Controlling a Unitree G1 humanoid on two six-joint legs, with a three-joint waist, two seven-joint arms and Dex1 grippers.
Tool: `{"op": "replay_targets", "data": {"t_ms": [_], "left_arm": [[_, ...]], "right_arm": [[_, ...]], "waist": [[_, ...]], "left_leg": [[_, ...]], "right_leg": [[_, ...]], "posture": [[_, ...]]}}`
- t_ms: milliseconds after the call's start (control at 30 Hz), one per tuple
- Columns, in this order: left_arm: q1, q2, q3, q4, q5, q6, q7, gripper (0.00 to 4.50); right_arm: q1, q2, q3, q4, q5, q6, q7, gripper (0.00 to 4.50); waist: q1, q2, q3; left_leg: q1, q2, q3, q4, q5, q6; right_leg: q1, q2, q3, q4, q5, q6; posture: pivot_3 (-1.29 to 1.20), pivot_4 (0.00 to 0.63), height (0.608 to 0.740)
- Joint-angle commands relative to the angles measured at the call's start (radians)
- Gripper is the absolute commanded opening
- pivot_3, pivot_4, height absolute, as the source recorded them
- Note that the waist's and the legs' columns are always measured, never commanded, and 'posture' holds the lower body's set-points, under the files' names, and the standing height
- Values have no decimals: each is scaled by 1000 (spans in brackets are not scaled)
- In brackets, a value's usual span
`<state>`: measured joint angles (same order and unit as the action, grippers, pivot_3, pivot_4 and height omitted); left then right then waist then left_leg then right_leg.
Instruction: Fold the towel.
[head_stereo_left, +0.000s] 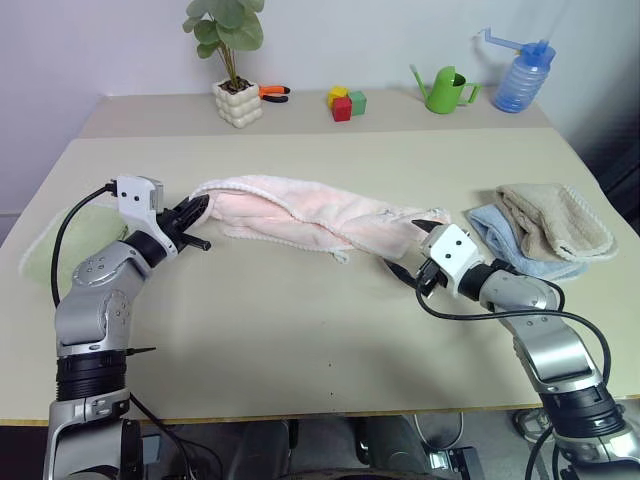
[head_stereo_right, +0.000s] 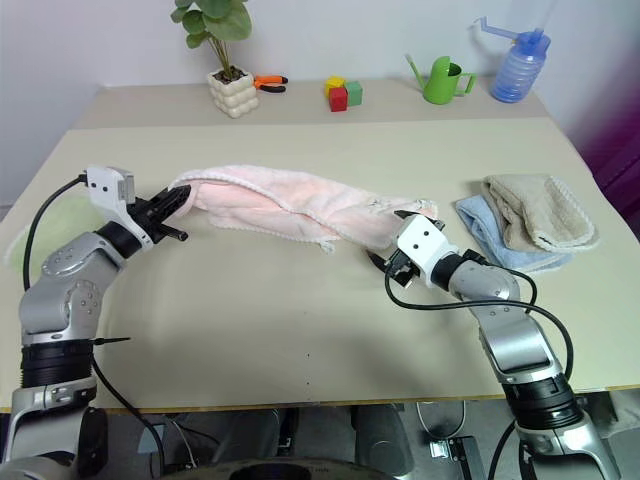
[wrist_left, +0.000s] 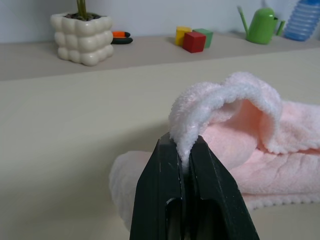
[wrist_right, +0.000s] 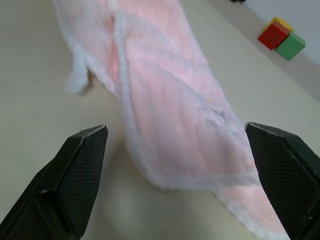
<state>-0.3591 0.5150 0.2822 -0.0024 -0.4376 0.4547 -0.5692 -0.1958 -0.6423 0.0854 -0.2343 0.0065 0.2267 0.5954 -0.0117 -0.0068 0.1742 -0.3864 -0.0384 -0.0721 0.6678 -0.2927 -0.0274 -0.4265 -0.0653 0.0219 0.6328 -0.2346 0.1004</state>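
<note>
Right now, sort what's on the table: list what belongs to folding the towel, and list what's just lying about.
Belongs to the job:
- pink towel
- left gripper, shut on the towel's end
- right gripper, open at the other end

Lying about:
- beige towel on the light blue towel
- green towel
- potted plant
- pliers
- toy blocks
- green watering can
- blue bottle

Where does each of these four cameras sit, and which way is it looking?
Left eye, right eye: on the head, looking down over the table, both arms in view.
Left wrist: along the left gripper, shut on the pink towel.
Right wrist: between the open right gripper fingers, onto the towel.
Shared: towel, colored blocks.
</note>
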Motion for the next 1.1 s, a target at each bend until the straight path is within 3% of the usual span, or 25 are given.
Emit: {"op": "replay_targets", "data": {"t_ms": [33,200,233,300,533,700,800,967,1100], "left_arm": [[13,14,-23,-45,8,-18,-23,51],[27,19,-49,-60,16,-25,-40,51],[28,19,-51,-60,20,-27,-41,2],[30,20,-55,-64,24,-28,-39,0],[59,32,-51,-78,26,-42,-40,0],[50,57,-63,-64,67,-83,-41,0],[-32,77,-84,11,134,-140,-15,0],[-372,59,-94,323,269,-366,132,0],[-621,64,-67,553,293,-515,206,0]], "right_arm": [[-37,-31,45,35,-92,-85,5,4500],[-101,-35,118,161,-191,-172,10,4500],[-120,-25,123,189,-205,-175,-1,4246],[-148,-18,130,230,-225,-192,-10,3626],[-182,-10,115,259,-230,-241,-3,137],[-209,-44,40,226,-186,-260,9,59],[-291,-66,-41,270,-169,-249,-29,59],[-596,-140,-99,537,-264,-325,-208,59],[-787,-180,-117,674,-275,-391,-278,59]], "waist": [[0,0,0],[-1,0,0],[-1,0,0],[-1,0,0],[-1,0,0],[0,0,0],[2,0,0],[4,-1,1],[-3,-1,1]], "left_leg": [[0,0,0,0,0,0],[0,0,1,0,0,0],[0,0,1,0,0,0],[0,0,1,0,0,0],[0,0,1,0,0,0],[0,0,1,0,0,0],[0,0,1,0,0,0],[0,-3,2,0,1,-2],[-3,-2,7,-2,4,-7]], "right_leg": [[0,0,0,0,0,0],[0,0,0,0,0,0],[0,0,0,0,0,0],[0,0,1,0,0,0],[0,0,1,0,0,0],[0,0,1,0,0,0],[0,0,1,0,0,0],[-1,0,0,0,2,-2],[-4,0,0,-3,2,-2]], "posture": [[0,150,730],[0,150,730],[0,150,730],[0,150,730],[0,150,730],[0,150,730],[0,150,730],[0,150,730],[0,150,730]]}}
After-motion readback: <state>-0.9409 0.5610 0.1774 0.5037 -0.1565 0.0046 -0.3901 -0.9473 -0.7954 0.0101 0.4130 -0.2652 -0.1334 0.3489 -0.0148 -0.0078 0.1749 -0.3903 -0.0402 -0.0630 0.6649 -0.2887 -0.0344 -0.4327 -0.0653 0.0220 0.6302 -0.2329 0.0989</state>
